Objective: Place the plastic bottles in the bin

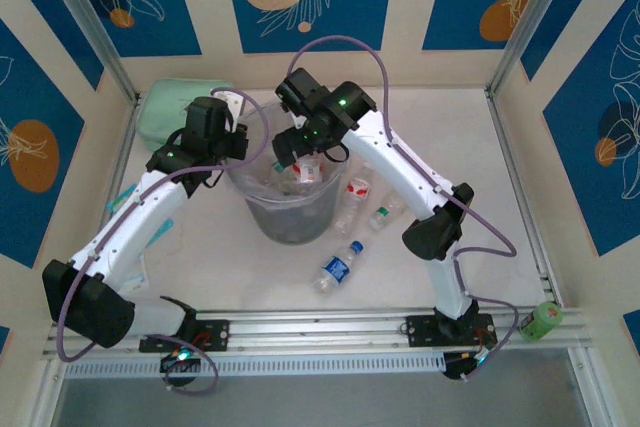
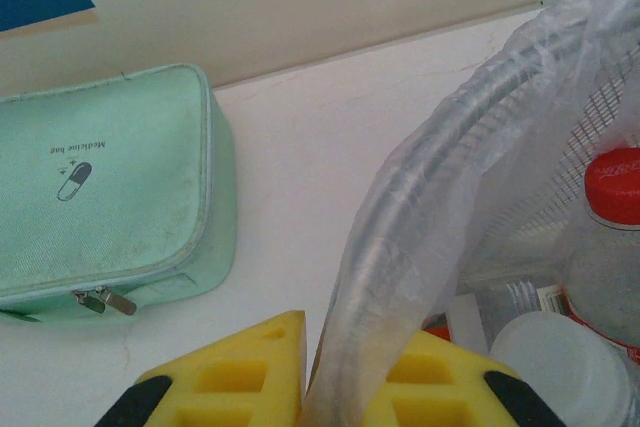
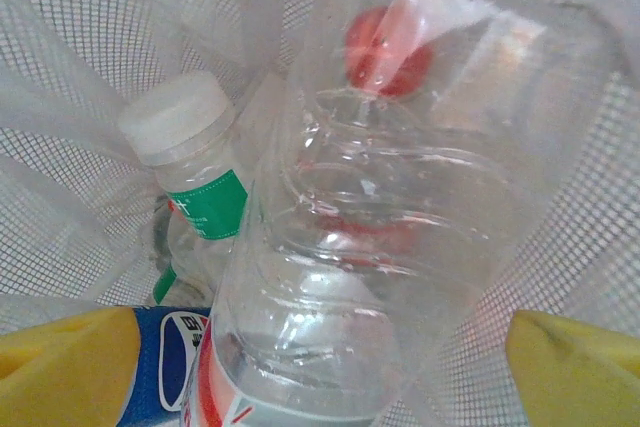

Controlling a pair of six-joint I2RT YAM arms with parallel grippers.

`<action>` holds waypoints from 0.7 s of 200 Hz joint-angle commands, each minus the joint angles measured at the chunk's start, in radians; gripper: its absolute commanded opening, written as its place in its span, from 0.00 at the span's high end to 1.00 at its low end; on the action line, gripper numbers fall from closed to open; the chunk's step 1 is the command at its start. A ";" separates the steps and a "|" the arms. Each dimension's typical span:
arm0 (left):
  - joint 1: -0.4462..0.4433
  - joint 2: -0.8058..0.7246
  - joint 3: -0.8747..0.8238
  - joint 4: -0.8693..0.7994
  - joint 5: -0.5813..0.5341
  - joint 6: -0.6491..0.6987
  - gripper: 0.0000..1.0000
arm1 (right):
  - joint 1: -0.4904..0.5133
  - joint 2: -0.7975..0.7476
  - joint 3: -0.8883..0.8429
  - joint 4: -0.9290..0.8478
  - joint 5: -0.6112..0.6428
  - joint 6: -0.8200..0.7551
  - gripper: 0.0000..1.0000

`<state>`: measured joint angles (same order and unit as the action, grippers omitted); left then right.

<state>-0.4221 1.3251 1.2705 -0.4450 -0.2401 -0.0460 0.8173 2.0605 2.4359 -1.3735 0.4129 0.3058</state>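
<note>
The bin [image 1: 285, 209], a grey mesh bucket lined with a clear bag, stands mid-table. My left gripper [image 1: 236, 152] is shut on its left rim [image 2: 400, 247], bag and rim pinched between the yellow fingers [image 2: 240, 377]. My right gripper [image 1: 300, 152] hangs over the bin's mouth. A clear red-capped bottle [image 3: 400, 207] points cap-down between its wide-apart fingers [image 3: 60, 367], with a gap at the left finger. Below in the bin lie a white-capped, green-labelled bottle [image 3: 195, 162] and a blue label [image 3: 170, 362]. Three more bottles lie on the table: red-labelled [image 1: 358, 187], green-capped [image 1: 383, 215], blue-labelled [image 1: 338, 267].
A mint-green zip pouch [image 1: 175, 107] [image 2: 100, 197] lies at the back left, close to the bin. A green can [image 1: 543, 319] stands at the front right rail. Small teal items [image 1: 120, 197] lie along the left edge under my left arm.
</note>
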 commanded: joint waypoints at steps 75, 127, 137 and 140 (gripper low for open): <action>-0.026 0.034 -0.042 -0.080 0.026 0.005 1.00 | -0.131 -0.292 -0.158 0.034 0.019 0.060 0.00; -0.026 0.042 -0.043 -0.080 0.022 0.005 1.00 | -0.410 -0.581 -0.634 0.267 -0.226 0.219 0.01; -0.026 0.044 -0.042 -0.080 0.024 0.005 1.00 | -0.463 -0.620 -0.716 0.293 -0.243 0.250 0.01; -0.026 0.045 -0.043 -0.080 0.025 0.005 1.00 | -0.479 -0.629 -0.738 0.297 -0.245 0.258 0.01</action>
<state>-0.4221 1.3258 1.2705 -0.4450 -0.2401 -0.0460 0.4278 1.5070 1.8538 -1.1824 0.2886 0.4553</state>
